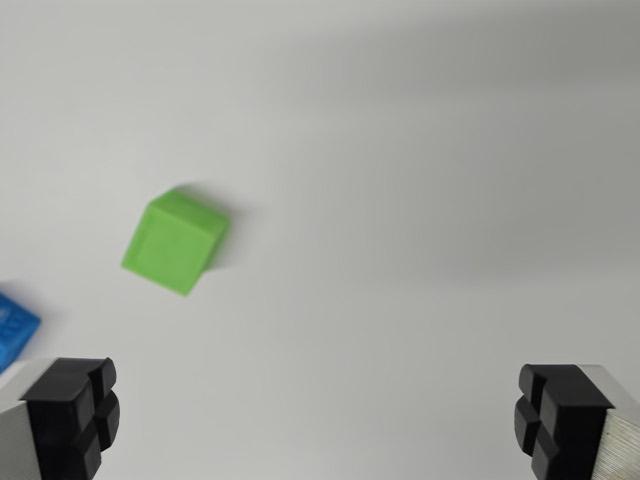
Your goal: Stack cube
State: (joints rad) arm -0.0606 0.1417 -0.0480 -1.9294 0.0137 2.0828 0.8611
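A bright green plastic cube [176, 243] is sitting on a plain white tabletop [400, 200], toward the wrist view's left and a little above the middle of the picture. It is lying turned at an angle, one corner pointing down, with a soft shadow falling along its upper right side. Nothing is touching it.

At the wrist view's left edge, a blue block [14, 327] is showing only in part (the rest is being cut off by the frame). It is lying below and to the left of the green cube, apart from it.

The gripper [318, 418] is hovering above the table with its two black rubber fingertips [75, 412] standing wide apart at the bottom corners, holding nothing. The green cube is lying outside the gap between them, above the left fingertip.
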